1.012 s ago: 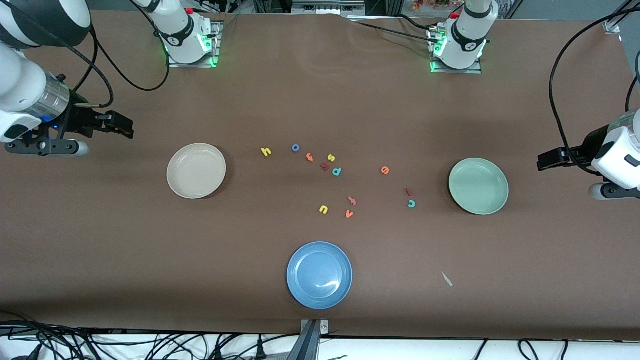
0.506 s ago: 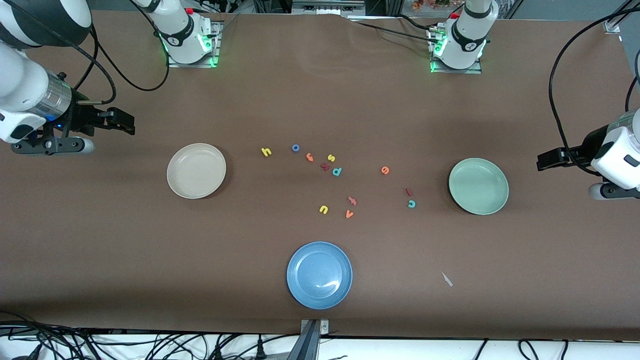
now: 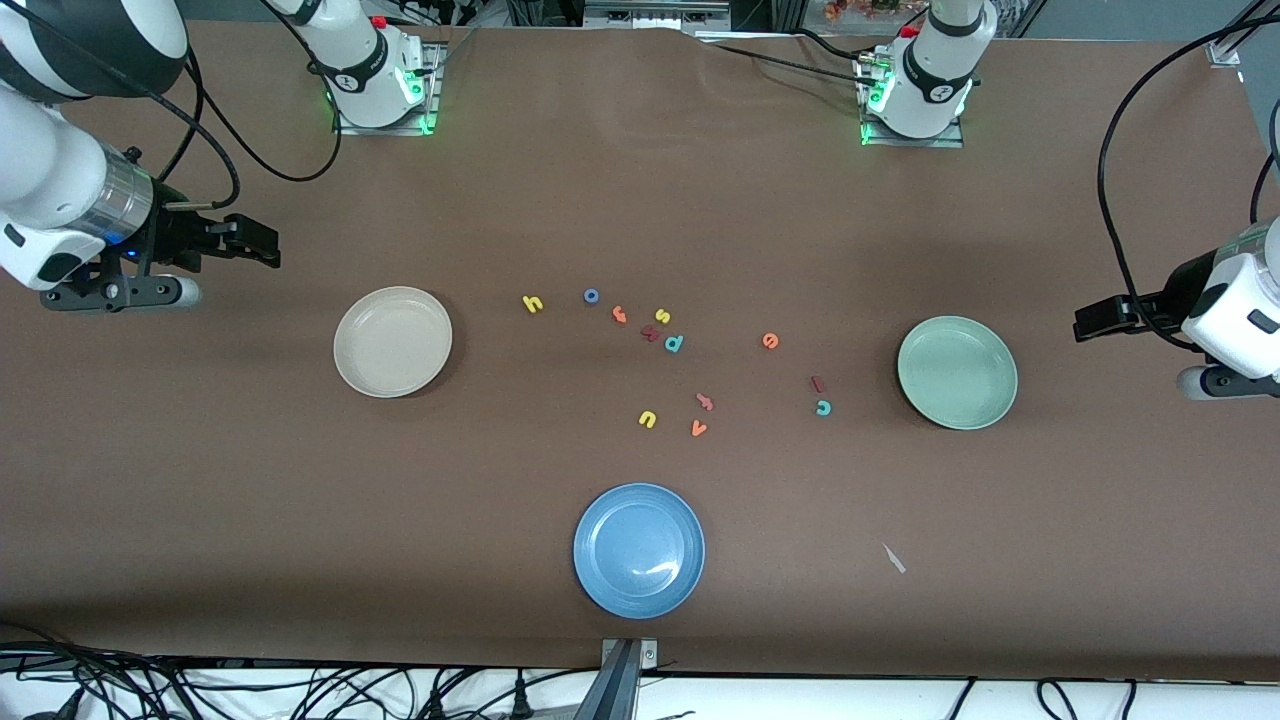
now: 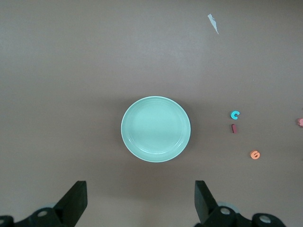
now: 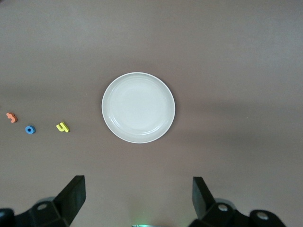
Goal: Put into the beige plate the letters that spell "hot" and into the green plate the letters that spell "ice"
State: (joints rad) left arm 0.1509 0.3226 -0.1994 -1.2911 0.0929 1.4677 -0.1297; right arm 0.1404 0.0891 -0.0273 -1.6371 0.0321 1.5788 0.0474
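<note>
Right tool (image 3: 262,245) spread wide, empty, over bare table (image 3: 200,480) near round, smooth, raised-rim beige plate (image 3: 393,341). Tiny foam letters mid-table: yellow h (image 3: 533,304), blue ring o (image 3: 591,296), orange hooked t (image 3: 620,314), round e (image 3: 769,341), dark red bar i (image 3: 817,384), teal c (image 3: 823,407). Glossy green plate (image 3: 957,372) toward left arm's end; left tool (image 3: 1090,322) waits beside it, wide apart, seemingly empty.

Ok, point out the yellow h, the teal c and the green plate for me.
yellow h (image 3: 533,303), front view, middle of the letter.
teal c (image 3: 823,407), front view, on its curved body.
green plate (image 4: 127,142), left wrist view, on its raised rim.
</note>
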